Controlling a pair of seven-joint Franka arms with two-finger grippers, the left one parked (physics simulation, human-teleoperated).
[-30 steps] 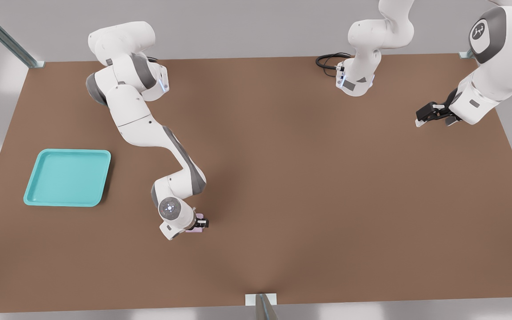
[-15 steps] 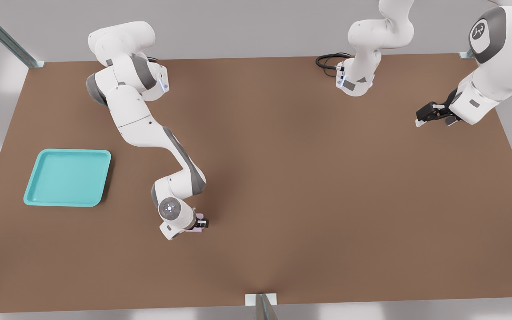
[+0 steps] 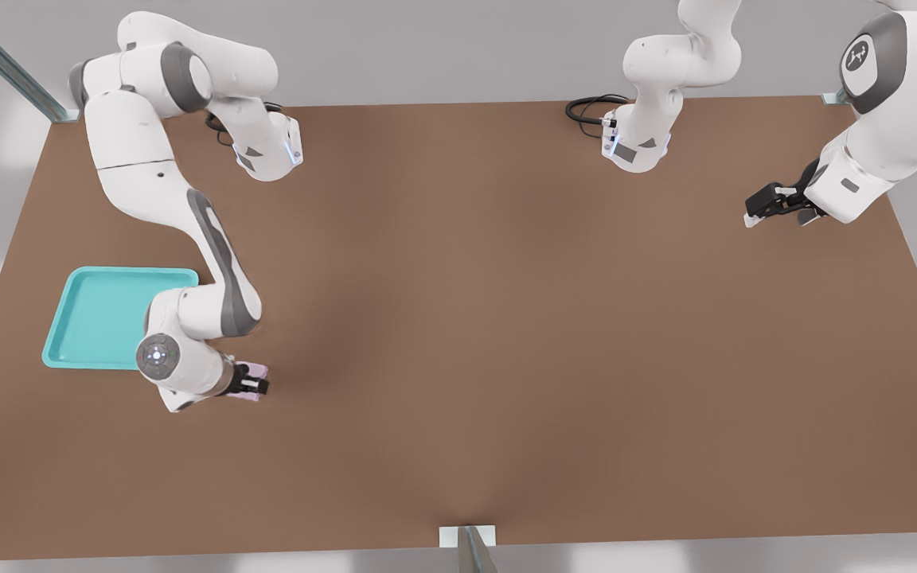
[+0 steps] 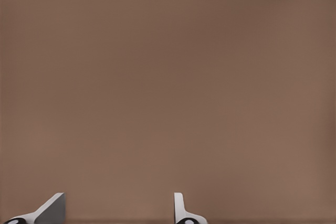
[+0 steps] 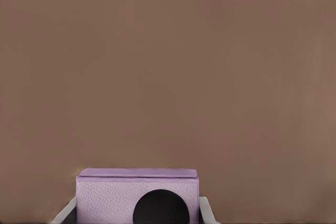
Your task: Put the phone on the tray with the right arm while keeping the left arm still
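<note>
The right arm's gripper [image 3: 252,383] is shut on the pale pink phone [image 3: 251,372], held over the brown table just off the tray's near right corner in the front view. The turquoise tray [image 3: 100,317] lies at the front view's left, with the arm's wrist covering its right side. In the right wrist view the phone [image 5: 110,199] fills the space between two pale fingertips [image 5: 206,211], one black lens showing, with bare table beyond it. The left arm [image 3: 872,119] hangs at the front view's far right.
The brown table [image 3: 506,318] spreads wide to the front view's right of the gripper. A black cable [image 3: 586,107] coils at the far edge by the left arm's base. A metal post [image 3: 470,545] stands at the near edge.
The right arm has swung toward the front view's left, carrying the phone from mid-table to beside the tray. Its wrist now overlaps the tray's right side.
</note>
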